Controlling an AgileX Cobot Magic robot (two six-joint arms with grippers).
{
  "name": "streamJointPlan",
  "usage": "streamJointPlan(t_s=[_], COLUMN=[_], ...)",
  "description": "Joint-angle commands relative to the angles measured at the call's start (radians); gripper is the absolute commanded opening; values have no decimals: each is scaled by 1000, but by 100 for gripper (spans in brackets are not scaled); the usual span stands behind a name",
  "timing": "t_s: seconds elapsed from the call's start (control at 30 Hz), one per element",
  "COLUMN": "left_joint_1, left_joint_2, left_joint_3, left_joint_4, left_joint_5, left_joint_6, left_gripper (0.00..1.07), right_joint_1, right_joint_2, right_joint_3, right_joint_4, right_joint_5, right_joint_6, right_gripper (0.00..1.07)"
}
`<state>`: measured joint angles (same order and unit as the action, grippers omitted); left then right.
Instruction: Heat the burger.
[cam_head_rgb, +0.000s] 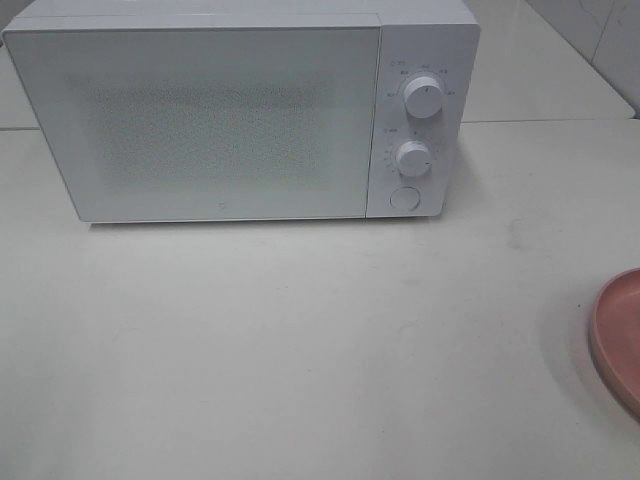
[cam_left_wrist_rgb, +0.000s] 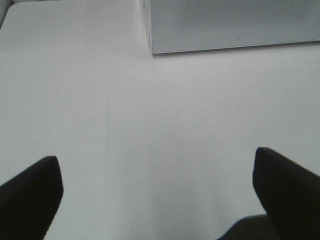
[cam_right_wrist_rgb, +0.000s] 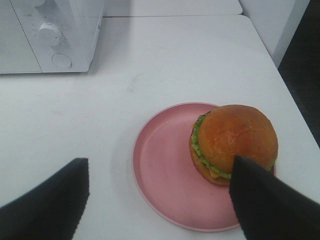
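Both our grippers spread and empty: right (cam_right_wrist_rgb: 160, 200) hangs over the burger (cam_right_wrist_rgb: 234, 142) sitting off-center on the plate (cam_right_wrist_rgb: 165, 175), likely staged to grab it, left (cam_left_wrist_rgb: 157, 190) faces the shut microwave (cam_head_rgb: 200, 120), probably for the door.

Exterior high view: pink plate (cam_head_rgb: 620, 335) was cut off by the right frame edge, only its left edge visible; burger and both grippers were out of frame. Microwave (cam_head_rgb: 240, 110) top was cropped at the upper edge; dial markings were too small to read. Right wrist view: black finger (cam_right_wrist_rgb: 265, 200) at lower right covered part of the burger (cam_right_wrist_rgb: 232, 135) and the plate rim. Left wrist view: microwave was cropped at the upper right; fingertips (cam_left_wrist_rgb: 30, 190) were cut off at the bottom edge.
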<state>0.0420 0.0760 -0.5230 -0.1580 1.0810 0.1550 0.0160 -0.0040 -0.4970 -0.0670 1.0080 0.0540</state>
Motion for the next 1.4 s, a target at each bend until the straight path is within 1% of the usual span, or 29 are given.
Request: streamJointPlan(t_s=[0.03,0.07,0.13,0.17,1.4], left_joint_1=[0,0,0,0,0], left_joint_2=[-61,-109,-114,-102,-106], left_joint_3=[4,4,4,4,4], left_joint_4=[-5,-15,-19,-32,-24], left_joint_5=[-7,-8,-6,-10,-9], left_joint_6=[-9,-9,-7,-7,-4], left_gripper=[96,96,96,96,96], right_joint_1=[-3,-3,-3,-3,-3], right_joint_2=[-27,-27,-27,-27,-22], right_joint_3=[0,0,0,0,0], right_joint_4=[2,2,2,2,2], right_joint_5=[-11,-11,-11,-11,-11], right_joint_6=[-13,-13,-13,-13,-13], right_gripper=[75,75,75,75,75])
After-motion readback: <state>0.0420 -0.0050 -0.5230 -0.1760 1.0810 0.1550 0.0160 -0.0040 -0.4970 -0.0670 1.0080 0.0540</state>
